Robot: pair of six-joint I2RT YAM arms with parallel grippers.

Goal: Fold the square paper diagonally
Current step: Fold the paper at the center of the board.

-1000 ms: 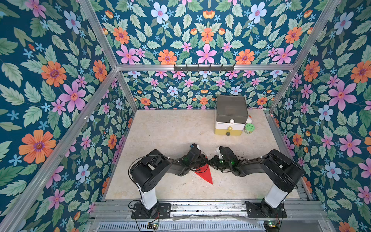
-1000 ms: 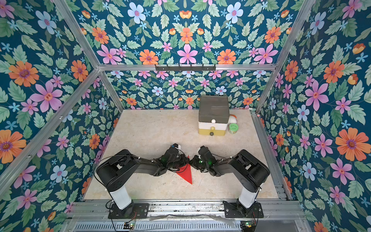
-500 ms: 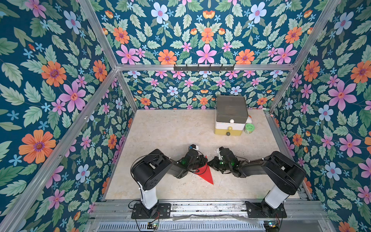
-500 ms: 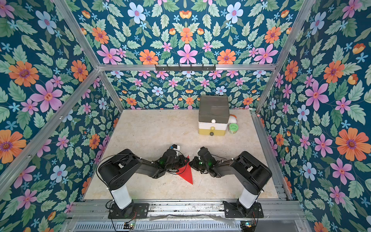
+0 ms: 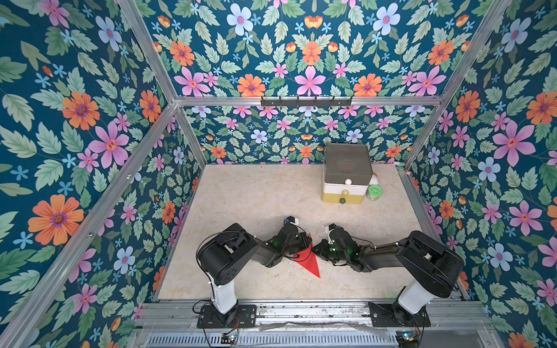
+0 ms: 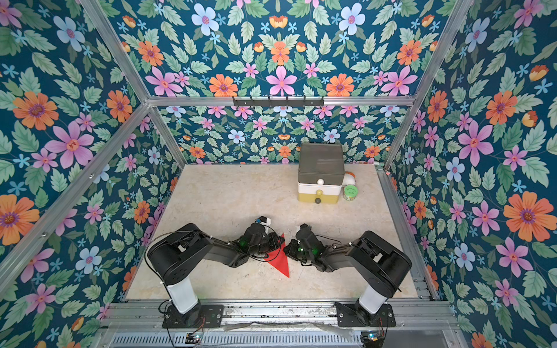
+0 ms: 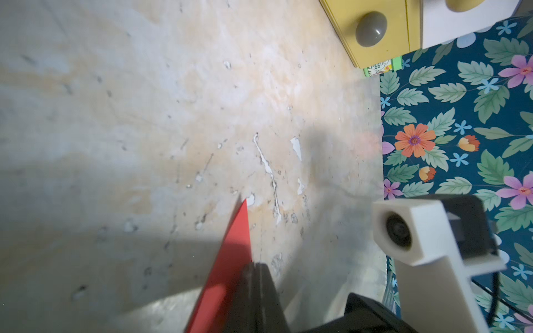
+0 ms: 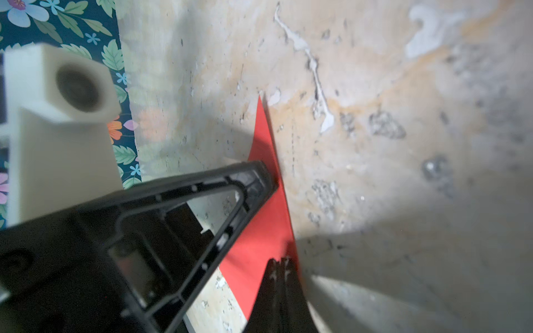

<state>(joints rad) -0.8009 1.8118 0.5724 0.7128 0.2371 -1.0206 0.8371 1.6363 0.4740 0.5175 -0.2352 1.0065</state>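
The square paper is bright red and lies flat on the table as a triangle, one tip pointing to the front. My left gripper is shut, its tips resting on the paper's upper part by the long edge. In the left wrist view its closed fingertips sit right beside the red paper. My right gripper is shut too. In the right wrist view its tips press on the paper near the same edge, with a left finger further along.
A small drawer box with a grey top and yellow base stands at the back right, a green-lidded jar beside it. Floral walls close in three sides. Both arms' elbows lie low over the front of the table.
Both shut grippers have shifted only slightly over the paper. The paper lies where it did.
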